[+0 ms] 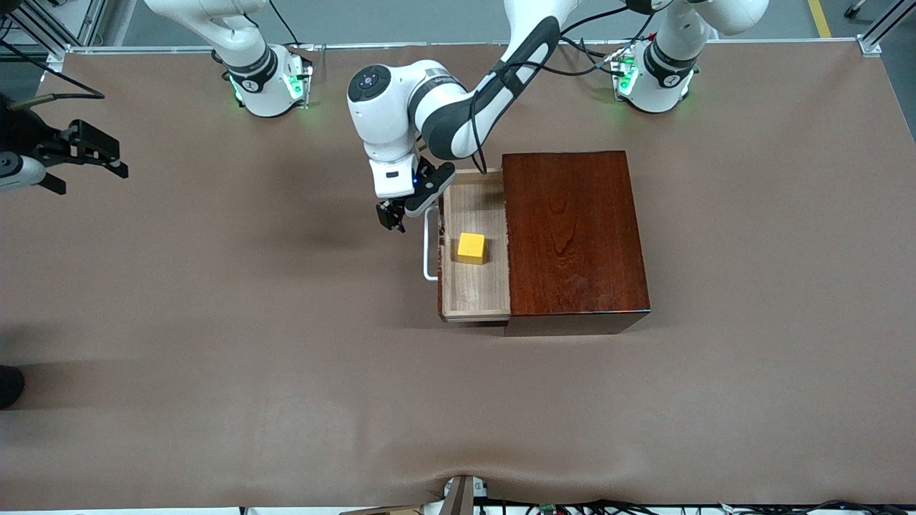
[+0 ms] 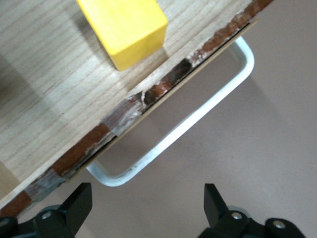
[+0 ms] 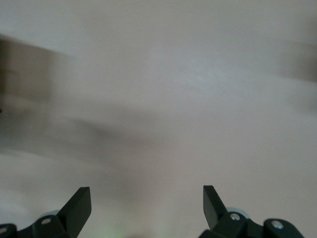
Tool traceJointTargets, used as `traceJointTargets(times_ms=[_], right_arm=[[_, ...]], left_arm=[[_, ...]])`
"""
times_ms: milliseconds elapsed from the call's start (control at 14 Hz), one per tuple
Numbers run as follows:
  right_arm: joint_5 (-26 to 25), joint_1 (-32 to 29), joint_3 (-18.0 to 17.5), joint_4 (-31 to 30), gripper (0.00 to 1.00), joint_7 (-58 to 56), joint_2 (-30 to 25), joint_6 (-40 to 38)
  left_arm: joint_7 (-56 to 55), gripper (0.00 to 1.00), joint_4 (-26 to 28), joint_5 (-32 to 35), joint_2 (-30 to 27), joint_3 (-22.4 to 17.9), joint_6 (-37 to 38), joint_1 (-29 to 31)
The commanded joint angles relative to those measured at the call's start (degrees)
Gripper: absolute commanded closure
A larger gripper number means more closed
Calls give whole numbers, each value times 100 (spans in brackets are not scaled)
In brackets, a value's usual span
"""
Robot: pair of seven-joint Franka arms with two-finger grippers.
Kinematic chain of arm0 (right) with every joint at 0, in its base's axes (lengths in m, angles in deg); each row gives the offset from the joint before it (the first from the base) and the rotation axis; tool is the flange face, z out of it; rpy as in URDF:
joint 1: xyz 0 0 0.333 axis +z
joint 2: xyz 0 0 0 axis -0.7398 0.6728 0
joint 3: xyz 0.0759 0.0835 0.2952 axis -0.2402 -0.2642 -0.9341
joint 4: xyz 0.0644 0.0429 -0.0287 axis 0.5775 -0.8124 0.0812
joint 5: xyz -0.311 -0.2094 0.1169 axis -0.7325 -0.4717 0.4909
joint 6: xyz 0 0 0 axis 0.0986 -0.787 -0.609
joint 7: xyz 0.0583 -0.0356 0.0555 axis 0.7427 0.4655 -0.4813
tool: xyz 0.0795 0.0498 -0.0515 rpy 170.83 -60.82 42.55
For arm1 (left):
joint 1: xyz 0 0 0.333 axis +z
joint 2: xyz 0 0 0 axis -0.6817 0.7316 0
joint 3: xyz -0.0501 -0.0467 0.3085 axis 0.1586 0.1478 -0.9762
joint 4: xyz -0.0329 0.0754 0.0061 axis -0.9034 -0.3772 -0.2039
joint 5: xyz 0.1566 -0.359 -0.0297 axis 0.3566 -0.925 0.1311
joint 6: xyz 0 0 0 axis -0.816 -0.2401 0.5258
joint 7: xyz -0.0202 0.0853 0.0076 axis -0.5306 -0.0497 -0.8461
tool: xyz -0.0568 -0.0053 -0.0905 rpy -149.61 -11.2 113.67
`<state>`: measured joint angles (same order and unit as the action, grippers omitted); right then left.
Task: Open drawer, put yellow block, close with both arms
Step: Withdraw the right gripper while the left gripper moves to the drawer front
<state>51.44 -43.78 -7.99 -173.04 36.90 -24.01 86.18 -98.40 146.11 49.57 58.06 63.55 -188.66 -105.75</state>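
Brown covering spans the bench (image 1: pixel 215 322). The mahogany box (image 1: pixel 572 236) carries the drawer (image 1: pixel 472 286), pulled open, with the yellow block (image 1: pixel 471 247) on its floor. The left gripper (image 1: pixel 391 216) hangs over the white handle (image 1: pixel 429 247), jaws wide, empty. The right gripper (image 1: pixel 86 154) waits at the right arm's end, wide open, partly cut off.

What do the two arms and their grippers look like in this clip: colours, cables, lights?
Both arms are glossy white with black joint bands and round bases lit green. The left arm carries black cables along its links, a dark round cap and a small blue light above its black two-finger left gripper. The right gripper is black too, with flat, angular fingers.
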Motion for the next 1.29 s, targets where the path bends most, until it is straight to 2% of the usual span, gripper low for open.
traceJointTargets(times_ms=[0,501,1218], right_arm=[[-201,-42,-67,-42,0,672,-122,-49],[-421,-41,-41,72,0,1395,-122,-286],[-403,-41,12,125,0,1430,-104,-277]], left_arm=[[-52,0,-71,-136,7,-37,203,-24],[44,0,-71,-92,-89,-72,677,20],[194,0,-18,-65,-186,-98,1152,108]])
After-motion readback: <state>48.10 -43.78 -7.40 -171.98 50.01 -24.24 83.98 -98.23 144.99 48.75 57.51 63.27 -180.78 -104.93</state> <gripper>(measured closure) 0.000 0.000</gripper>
